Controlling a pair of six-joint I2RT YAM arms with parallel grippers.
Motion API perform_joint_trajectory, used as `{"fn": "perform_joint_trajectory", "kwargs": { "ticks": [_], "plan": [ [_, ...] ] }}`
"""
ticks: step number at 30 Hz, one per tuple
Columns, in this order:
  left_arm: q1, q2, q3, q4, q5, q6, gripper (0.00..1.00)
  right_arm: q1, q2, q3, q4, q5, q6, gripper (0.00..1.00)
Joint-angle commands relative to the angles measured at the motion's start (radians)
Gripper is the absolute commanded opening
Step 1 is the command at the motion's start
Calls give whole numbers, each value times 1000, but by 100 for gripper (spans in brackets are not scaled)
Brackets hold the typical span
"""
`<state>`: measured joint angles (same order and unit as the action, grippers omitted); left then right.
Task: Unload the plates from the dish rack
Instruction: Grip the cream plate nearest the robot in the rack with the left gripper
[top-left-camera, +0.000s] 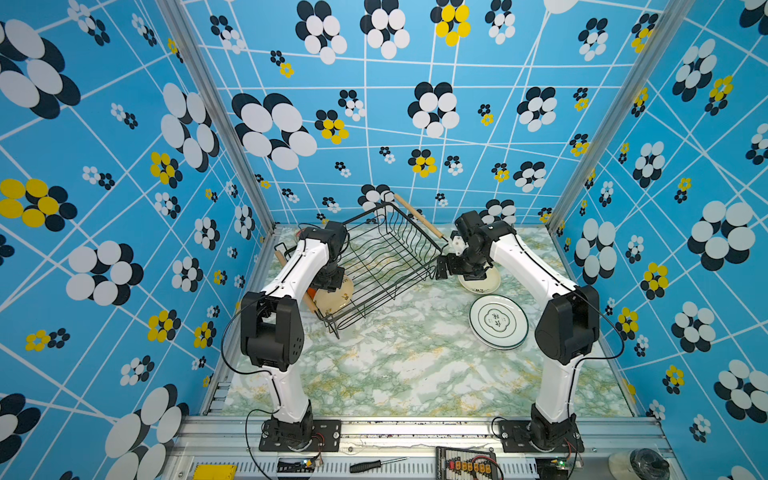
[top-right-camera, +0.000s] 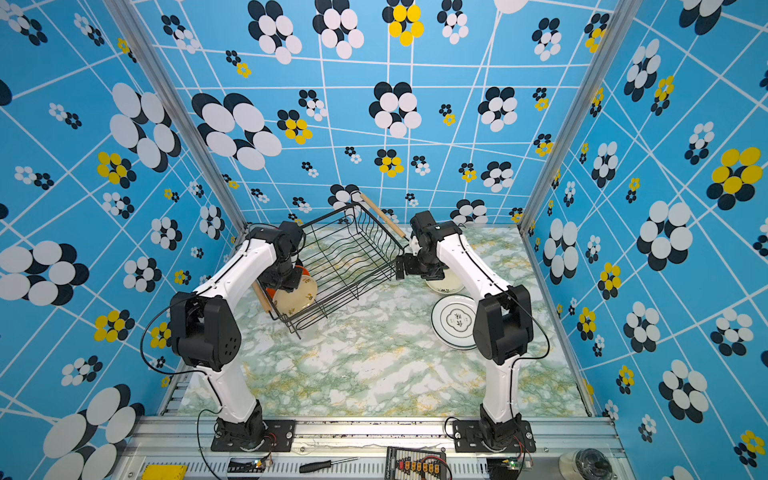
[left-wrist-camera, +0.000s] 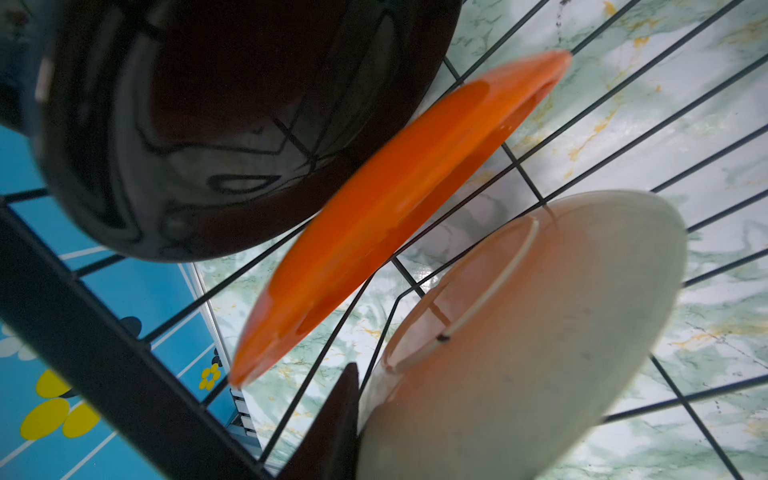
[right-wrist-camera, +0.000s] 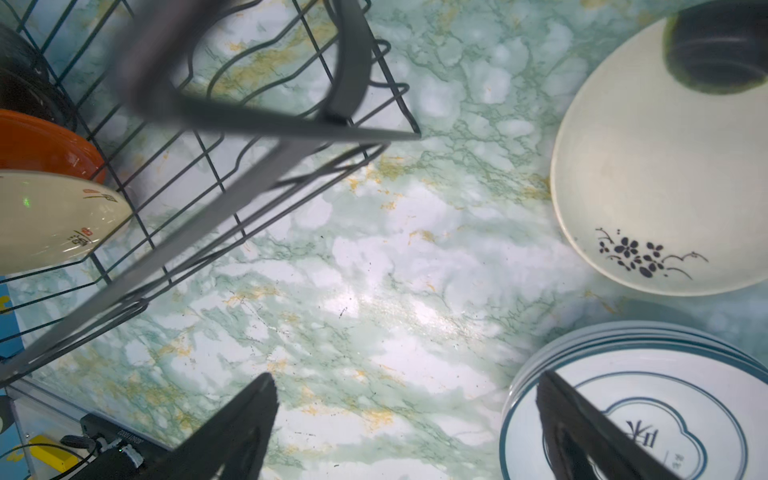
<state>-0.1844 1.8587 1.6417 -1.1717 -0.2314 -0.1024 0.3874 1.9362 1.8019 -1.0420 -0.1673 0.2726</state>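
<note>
White arms (top-left-camera: 291, 274) with bulky black joints (top-left-camera: 270, 328), thin black cables (top-left-camera: 223, 345) and bolted black bases (top-left-camera: 299, 434)

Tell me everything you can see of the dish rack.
The dish rack is a rectangular basket of thin black wire, with grid walls, a wavy slotted floor and a light wooden rod handle on two opposite sides. It stands askew on the marbled table, near the back wall. Most slots are empty: only a cream plate, an orange plate and a black plate stand on edge at its left end. Whether it sits flat is unclear.
</note>
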Motion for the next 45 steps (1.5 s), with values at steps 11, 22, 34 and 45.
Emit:
{"fn": "perform_joint_trajectory", "kwargs": {
  "ticks": [11, 22, 34, 45],
  "plan": [
    [1, 15, -29, 9, 73, -5, 31, -73, -180, -194, 53, -18, 16, 99],
    [-5, -3, -62, -27, 90, 5, 25, -94, -209, -243, 66, -36, 23, 99],
    [-21, -54, -109, -58, 77, 1, 21, -94, -213, -266, 79, -40, 28, 99],
    [-30, -111, -193, -50, 83, -13, 16, -94, -223, -276, 82, -44, 37, 99]
  ]
}}
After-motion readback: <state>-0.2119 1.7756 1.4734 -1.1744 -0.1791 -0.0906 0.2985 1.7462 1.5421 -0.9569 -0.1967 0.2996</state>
